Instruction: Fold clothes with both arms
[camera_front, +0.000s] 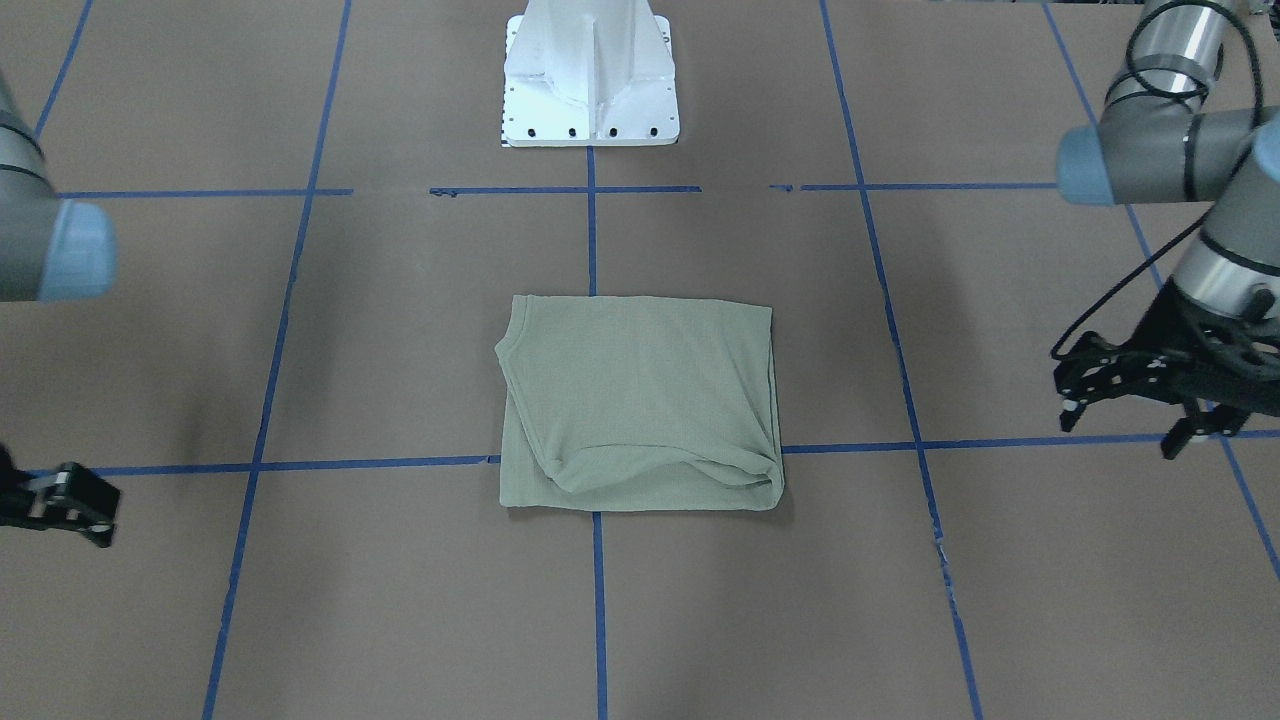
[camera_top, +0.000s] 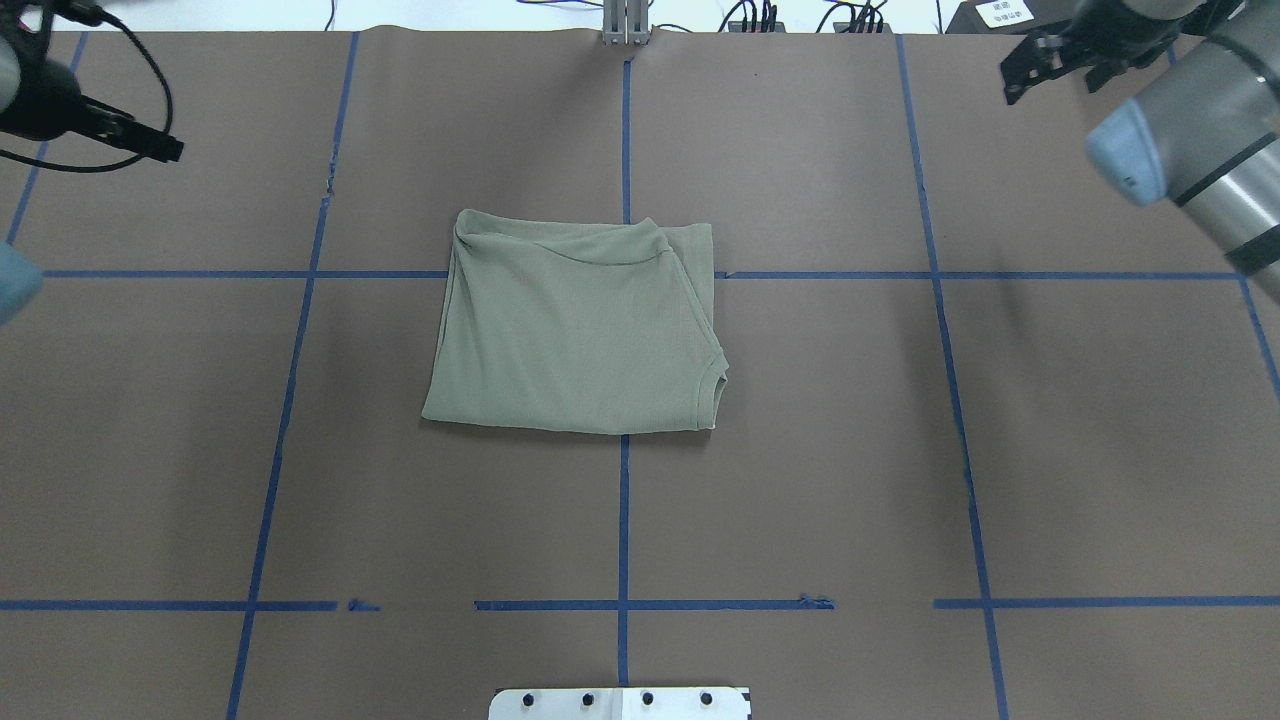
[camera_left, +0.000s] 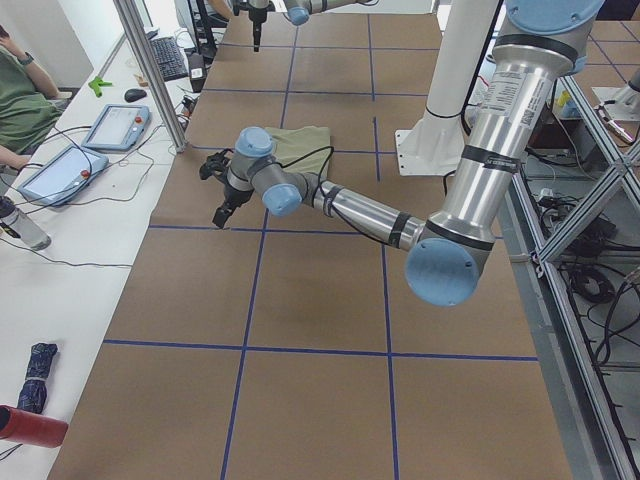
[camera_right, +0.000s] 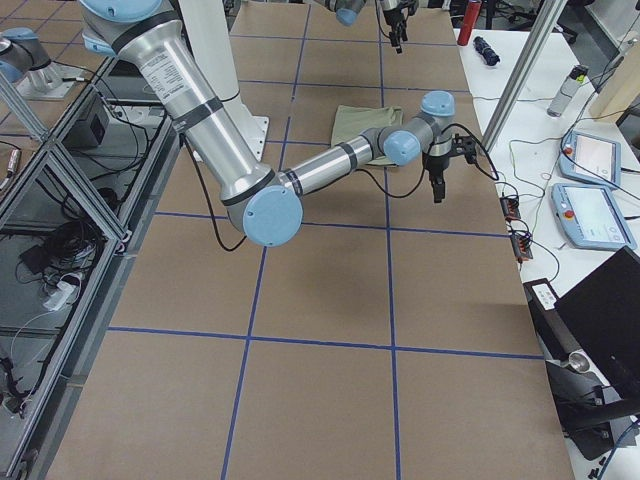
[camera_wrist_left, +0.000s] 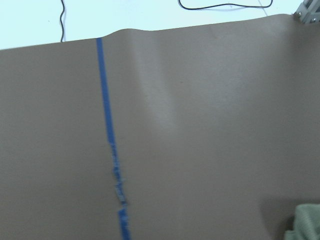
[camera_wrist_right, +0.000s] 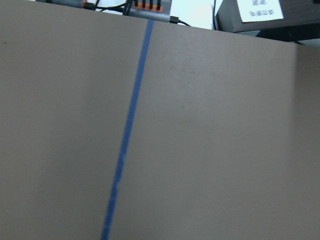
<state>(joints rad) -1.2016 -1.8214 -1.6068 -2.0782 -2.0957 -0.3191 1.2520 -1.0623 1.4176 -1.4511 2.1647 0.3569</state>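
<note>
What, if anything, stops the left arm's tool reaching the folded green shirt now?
Probably nothing, so yes: the left tool hangs beside the shirt with only bare table between them.

One shirt (camera_top: 575, 330). Two arms: left arm (camera_front: 1150, 150), right arm (camera_top: 1190, 150). Two grippers: left gripper (camera_front: 1120, 430), right gripper (camera_top: 1050, 85). One pedestal (camera_front: 590, 80).

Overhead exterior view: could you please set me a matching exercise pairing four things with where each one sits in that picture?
Things:
1. shirt
2. left gripper
3. right gripper
4. white pedestal base

Places:
A. top right corner
B. bottom edge, centre
C. top left corner
D. centre, folded flat

Pairs: 1-D, 2-C, 3-A, 4-B.
</note>
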